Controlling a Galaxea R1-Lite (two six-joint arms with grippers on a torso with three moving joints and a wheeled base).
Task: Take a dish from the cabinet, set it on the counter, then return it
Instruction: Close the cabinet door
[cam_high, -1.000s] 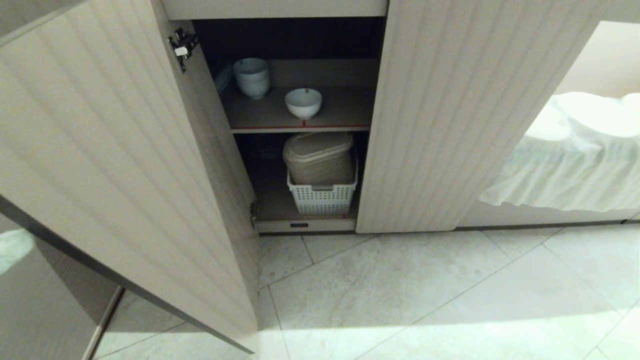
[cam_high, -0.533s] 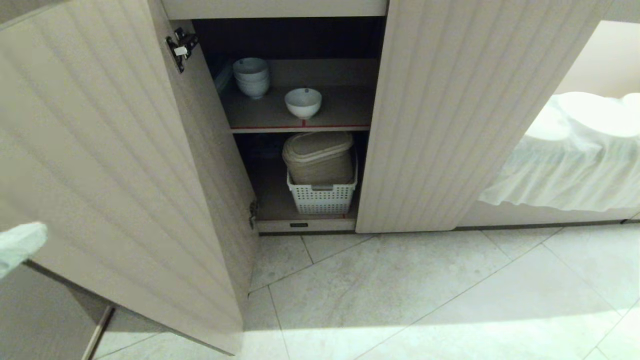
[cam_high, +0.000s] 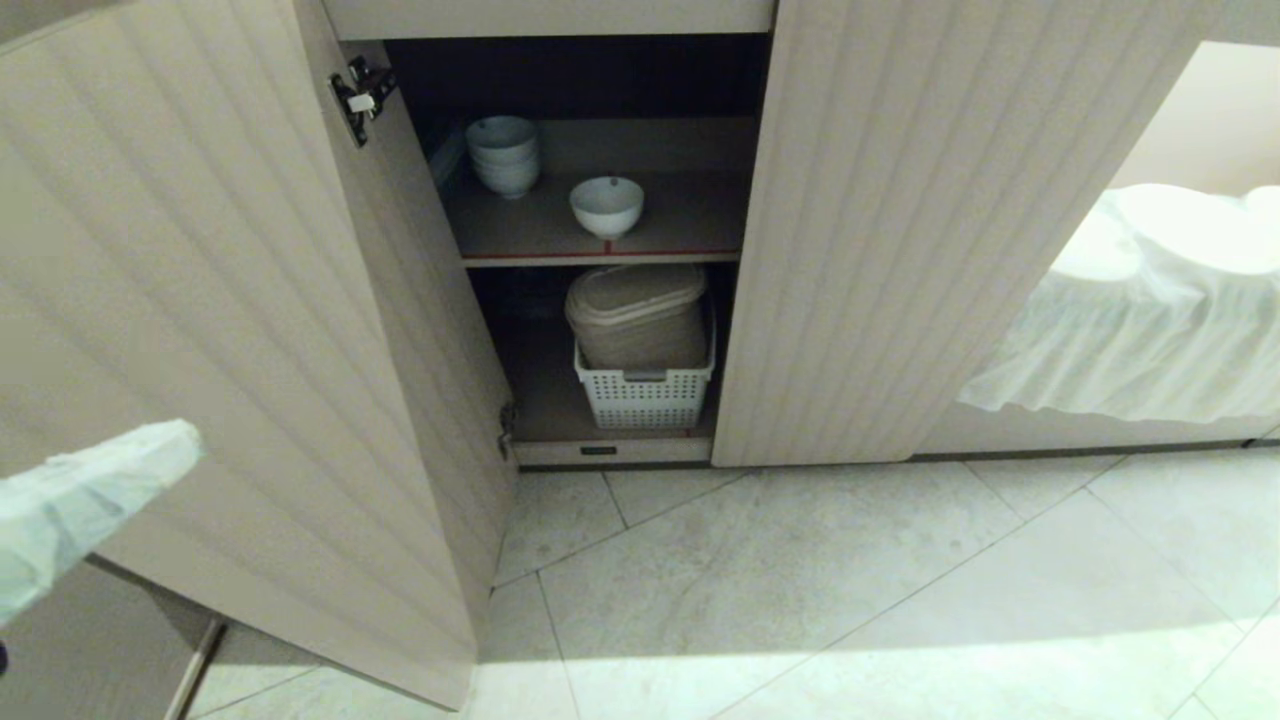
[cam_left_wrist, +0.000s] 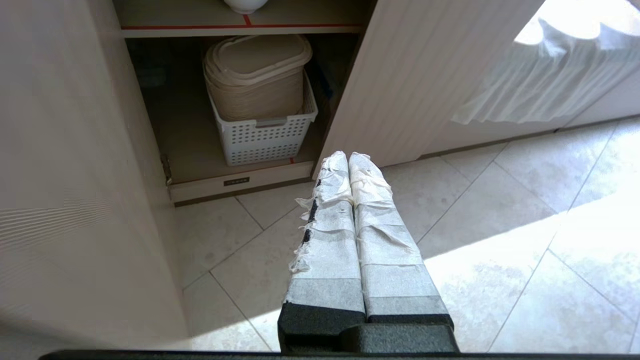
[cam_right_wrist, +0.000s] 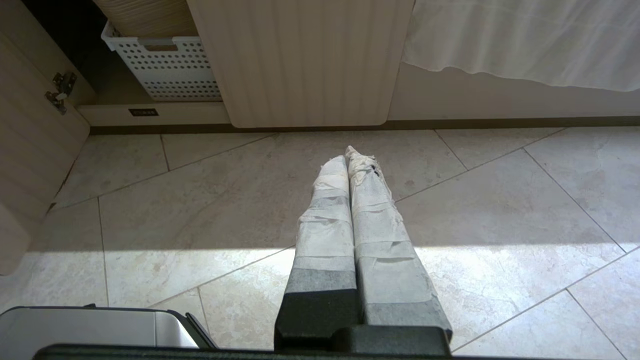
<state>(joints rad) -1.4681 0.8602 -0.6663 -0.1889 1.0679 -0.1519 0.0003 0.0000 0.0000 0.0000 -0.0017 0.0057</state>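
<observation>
A: Where is the dish (cam_high: 607, 205)?

B: It sits on the cabinet (cam_high: 880, 230) shelf, at about twelve o'clock in the head view. A stack of bowls (cam_high: 503, 153) stands at its ten o'clock.

A: And the left gripper (cam_left_wrist: 348, 162)?

B: Its taped fingers are pressed together and hold nothing. It pokes in at eight o'clock, maybe close to the open door (cam_high: 200, 300).

A: The right gripper (cam_right_wrist: 348, 156)?

B: Pressed together too, over the floor (cam_right_wrist: 500, 210).

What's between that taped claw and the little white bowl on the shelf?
Nothing solid: in the head view, the left gripper is before the open door; the bowl sits unobstructed.
</observation>
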